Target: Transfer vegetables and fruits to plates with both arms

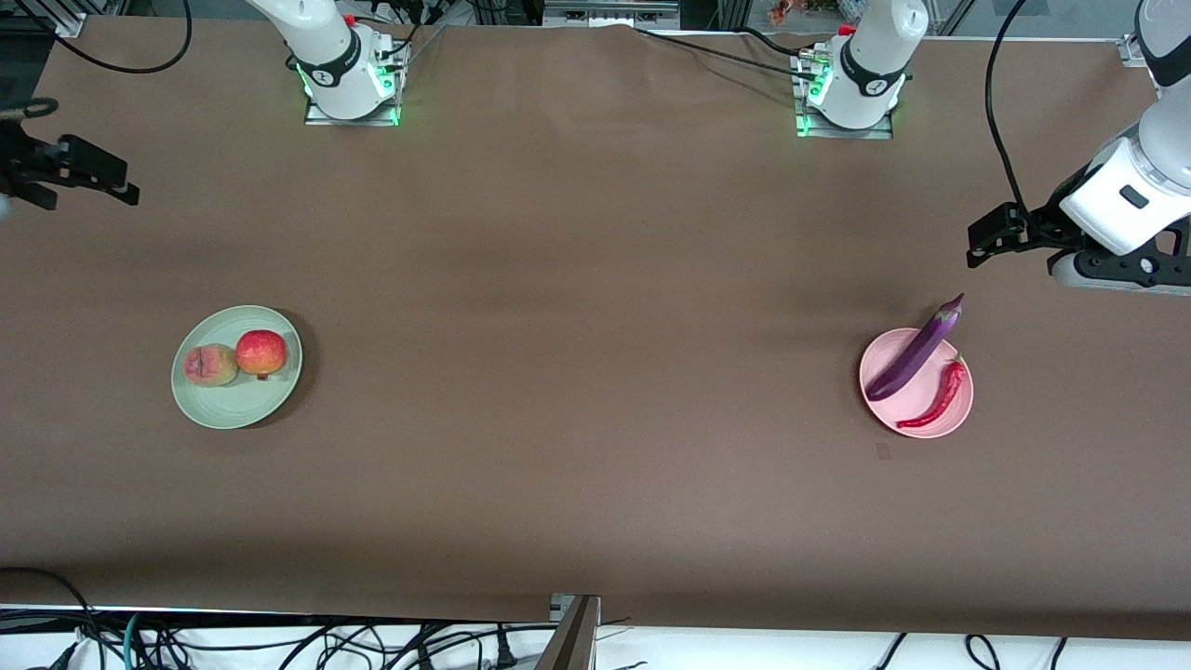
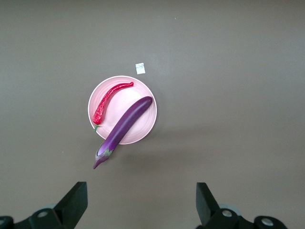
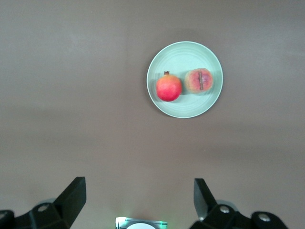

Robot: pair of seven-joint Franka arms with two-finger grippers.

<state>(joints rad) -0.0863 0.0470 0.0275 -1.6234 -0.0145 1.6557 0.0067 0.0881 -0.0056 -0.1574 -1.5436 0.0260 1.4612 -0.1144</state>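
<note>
Vegetables are lying together on the pink plate (image 1: pixel 873 389) toward my left arm's end of the worktop (image 1: pixel 577 372) — the eggplant (image 1: pixel 916 349) is stretching across it with its stem end poking out over the rim on the side away from the front camera, and the red chili pepper (image 1: pixel 938 397) is curving along the plate's edge just beside it. Both fruits are sitting on the green plate (image 1: pixel 223 405) toward my right arm's end: the peach (image 1: pixel 210 364) and the redder fruit (image 1: pixel 260 352) are resting side by side, touching or nearly so.

My left tool (image 2: pixel 140 202) is hanging over bare worktop near the pink plate, its fingers (image 2: pixel 75 200) spread wide with nothing between them. My right tool (image 3: pixel 138 200) is hovering over bare worktop well apart from the green plate, likewise spread and carrying nothing — its fingers (image 3: pixel 74 196) are well below the plate in the right wrist view. A small white tag (image 2: pixel 140 68) is lying on the worktop just beside the pink plate.
</note>
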